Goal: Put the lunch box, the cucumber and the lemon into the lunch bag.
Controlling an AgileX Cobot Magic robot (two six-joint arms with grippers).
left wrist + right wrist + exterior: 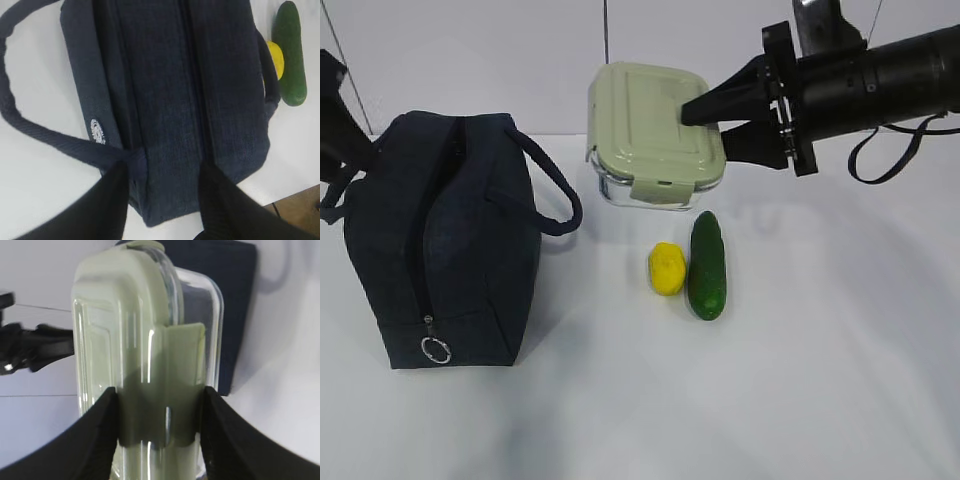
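The lunch box (655, 130) is clear of the table (800, 380), tilted, at roughly 12 o'clock in the exterior view. The right gripper (712, 122) reaches in from 3 o'clock and clamps its right end; one finger lies on the sage-green lid, the other underneath. In the right wrist view both fingers (97, 432) press the box's two faces beside the clip, so the jaws are closed on the lunch box (145, 365).

The cucumber (706, 265) lies on the table at 6 o'clock from the box, lengthwise toward the camera. The lemon (667, 268) sits at its 9 o'clock, touching or just beside it.

The lunch bag (440, 235) stands at 9 o'clock, zipper running along the top to a silver ring pull (436, 349) at the near end.

The left gripper (162, 187) is over the bag's end (170, 100). Its fingers (112, 200) are spread apart, holding nothing.
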